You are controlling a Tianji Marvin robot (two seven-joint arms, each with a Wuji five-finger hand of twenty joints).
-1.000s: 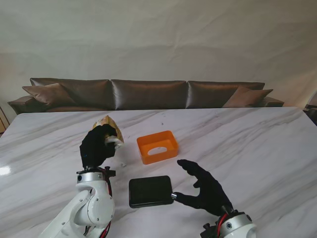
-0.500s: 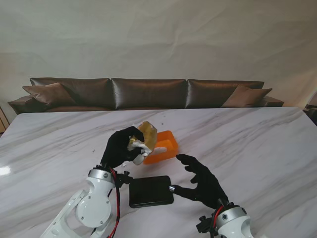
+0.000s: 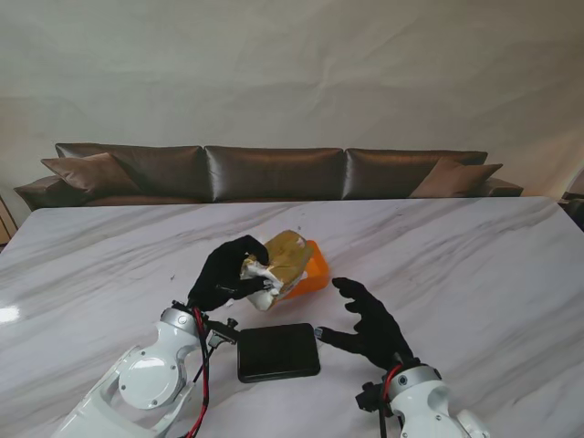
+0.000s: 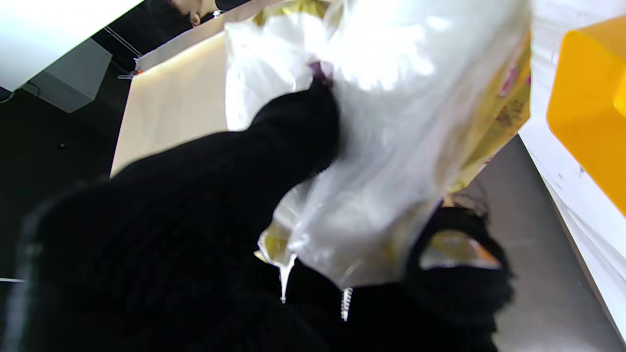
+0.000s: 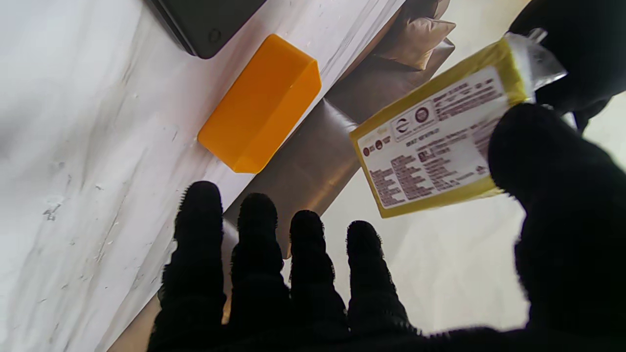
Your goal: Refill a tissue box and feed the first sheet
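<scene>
Glossy white rounded arm shells at lower left and lower right; black knitted gloves over left robot hand (image 3: 228,271) and right robot hand (image 3: 370,326); red and black cables at both wrists.

— What's carrying everything?

— A white marble counter (image 3: 474,274) with grey veins running across it; there's a bright patch of glare at its left edge.

— And behind it?

— A long dark brown leather sofa (image 3: 274,173), set just past the counter's far edge. Its back is split into three sections.

— Anything on the sofa?

— A brown cushion (image 3: 87,173) leaning at the left end and another cushion (image 3: 453,178) at the right end — both tilted inward.

— Beyond that?

— A plain pale wall (image 3: 292,73), slightly creased, like hung cloth.
</scene>
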